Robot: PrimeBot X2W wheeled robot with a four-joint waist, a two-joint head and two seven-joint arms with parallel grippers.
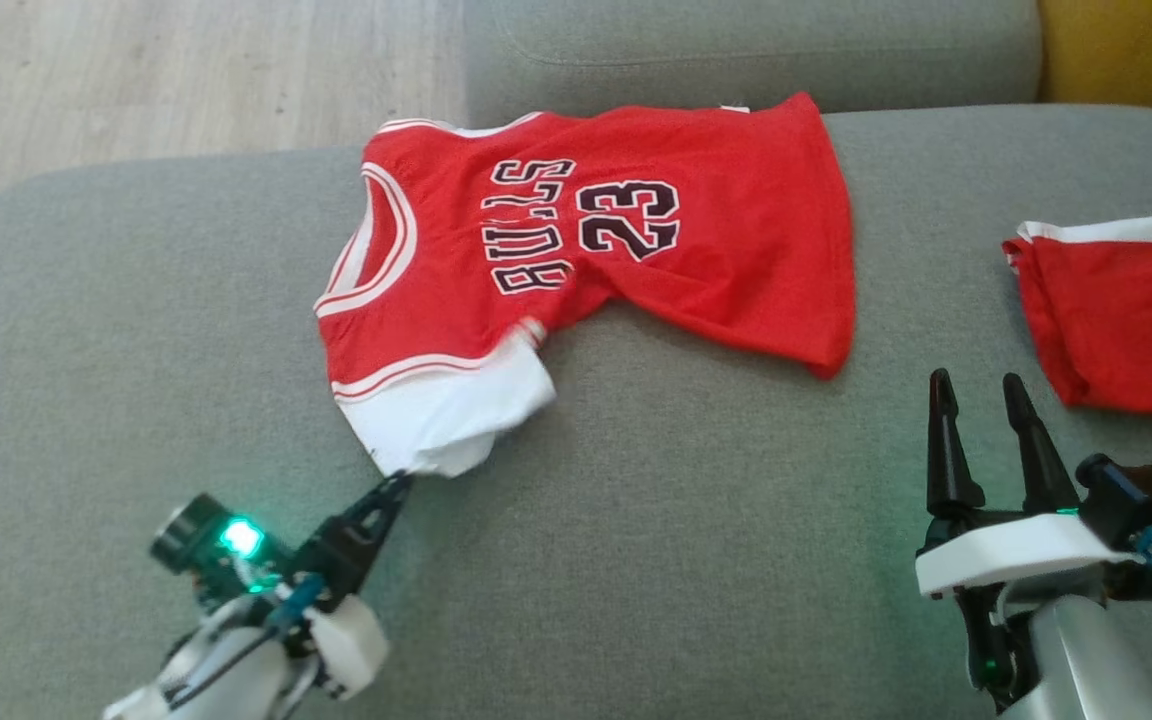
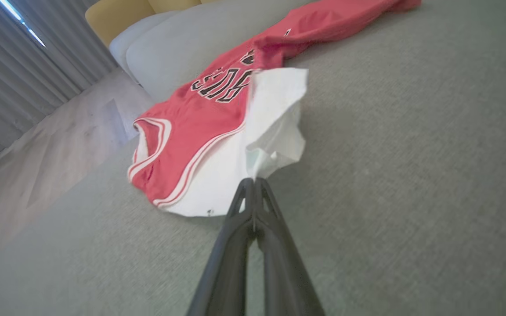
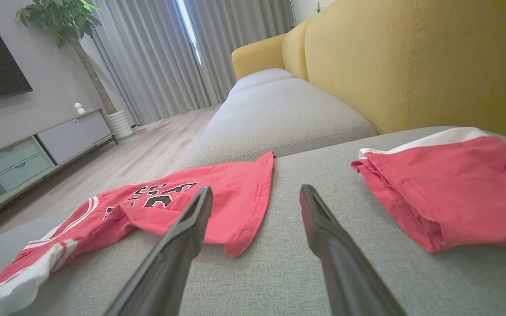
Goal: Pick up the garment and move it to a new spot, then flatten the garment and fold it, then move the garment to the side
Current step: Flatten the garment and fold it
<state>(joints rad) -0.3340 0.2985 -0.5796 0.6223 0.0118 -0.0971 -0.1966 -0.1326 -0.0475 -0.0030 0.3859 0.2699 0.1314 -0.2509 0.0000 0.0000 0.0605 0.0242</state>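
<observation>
1. The left gripper [image 1: 399, 484] sits at the lower left of the head view, its two dark fingers pressed together with no gap between them.
2. In the left wrist view the same gripper [image 2: 253, 181] has its tips meeting right at the lowest corner of the white sleeve [image 2: 275, 114], and the cloth draws down to a point there, so it is pinching that corner.
3. The sleeve [image 1: 446, 420] belongs to the red jersey [image 1: 726, 260], which lies spread on the grey sofa cushion [image 1: 636, 560], neck toward the robot's left and hem toward its right, printed side up.
4. The jersey's body is not flat: the near edge is pulled in under the lettering, and folds show in the left wrist view [image 2: 182, 131].
5. The right gripper [image 1: 978, 385] stands at the lower right of the head view, fingers spread wide and pointing away from the robot.
6. It holds nothing, and its fingers are apart from any cloth.
7. Through the right wrist view the gripper [image 3: 256, 193] points between the jersey's hem [image 3: 240, 202] and a second red garment [image 3: 450, 184] with a white band.
8. That second garment [image 1: 1126, 320] lies bunched on the cushion at the robot's far right, well apart from the jersey.
9. A yellow backrest [image 3: 411, 57] rises behind the cushion.
</observation>
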